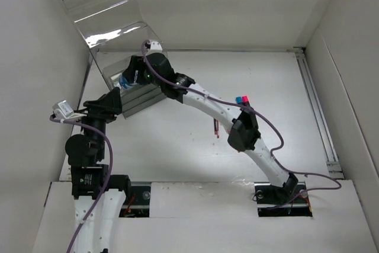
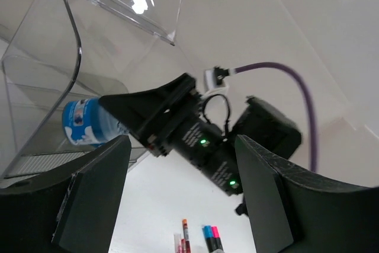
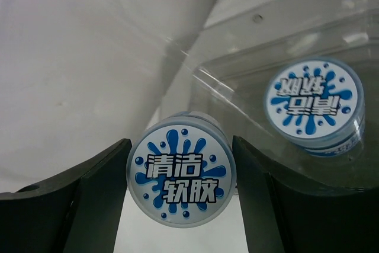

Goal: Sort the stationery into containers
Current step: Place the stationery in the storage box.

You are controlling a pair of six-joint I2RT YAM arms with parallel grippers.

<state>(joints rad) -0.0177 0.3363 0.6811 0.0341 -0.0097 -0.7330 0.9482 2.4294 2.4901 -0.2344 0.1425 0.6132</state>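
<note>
Blue-white tub — at clear organiser

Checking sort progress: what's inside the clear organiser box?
One blue-and-white tub lies inside the box; the right gripper holds a second tub at its opening. Right arm covers the rest.

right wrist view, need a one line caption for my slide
Right tool grips a blue-and-white tub at the clear organiser box, where a second tub already lies inside.

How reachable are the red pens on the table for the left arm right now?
Probably reachable: the left end effector is open and empty, with bare table between it and the red pens. The right arm's elbow hangs close beside them, so clearance looks tight.
</note>
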